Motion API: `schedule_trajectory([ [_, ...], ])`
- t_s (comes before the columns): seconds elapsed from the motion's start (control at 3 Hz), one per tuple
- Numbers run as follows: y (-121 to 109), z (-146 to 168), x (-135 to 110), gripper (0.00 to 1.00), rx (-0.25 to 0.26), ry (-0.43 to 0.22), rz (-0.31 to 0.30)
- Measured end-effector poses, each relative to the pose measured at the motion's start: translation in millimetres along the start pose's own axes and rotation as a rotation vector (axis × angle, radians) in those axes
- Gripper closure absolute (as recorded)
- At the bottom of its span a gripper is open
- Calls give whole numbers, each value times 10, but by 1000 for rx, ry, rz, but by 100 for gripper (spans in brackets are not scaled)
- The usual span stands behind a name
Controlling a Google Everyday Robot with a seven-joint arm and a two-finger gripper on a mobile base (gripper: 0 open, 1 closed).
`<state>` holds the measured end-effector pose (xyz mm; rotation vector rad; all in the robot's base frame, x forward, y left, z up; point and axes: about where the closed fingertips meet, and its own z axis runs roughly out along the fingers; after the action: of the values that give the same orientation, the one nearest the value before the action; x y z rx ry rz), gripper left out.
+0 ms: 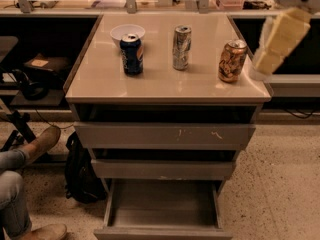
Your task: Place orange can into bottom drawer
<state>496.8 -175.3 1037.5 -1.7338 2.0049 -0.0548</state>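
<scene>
**A:** Where is the orange can (232,60) sitting?

**B:** It is standing upright on the desk (165,86), just left of the tool (265,61) and apart from it. Being the can nearest the tool, it is offering a short reach.

**A:** Is the tool carrying anything?

**B:** Nothing is showing in it. It is hanging off the desk's right edge, higher than the can. I cannot tell whether it is wide or narrow.

**A:** And the bottom drawer (162,232)?

**B:** It is lying well below the tool and to its left, pulled out with its tray showing nothing inside. I judge it is waiting to take the can.

**A:** How many of each are you counting?

**B:** Three cans: the orange one, a silver can (181,47) farther left of the tool, and a blue can (132,54) farther still. One white bowl (127,31) is sitting behind the blue can. Three drawers: the top drawer (162,135) and the middle drawer (162,169) are a little way out, and the lowest is standing open furthest.
</scene>
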Motion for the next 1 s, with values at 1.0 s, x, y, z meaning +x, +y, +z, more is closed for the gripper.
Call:
schedule_trajectory([
  [1.0,-461,57,-233,0,28,-222,11],
])
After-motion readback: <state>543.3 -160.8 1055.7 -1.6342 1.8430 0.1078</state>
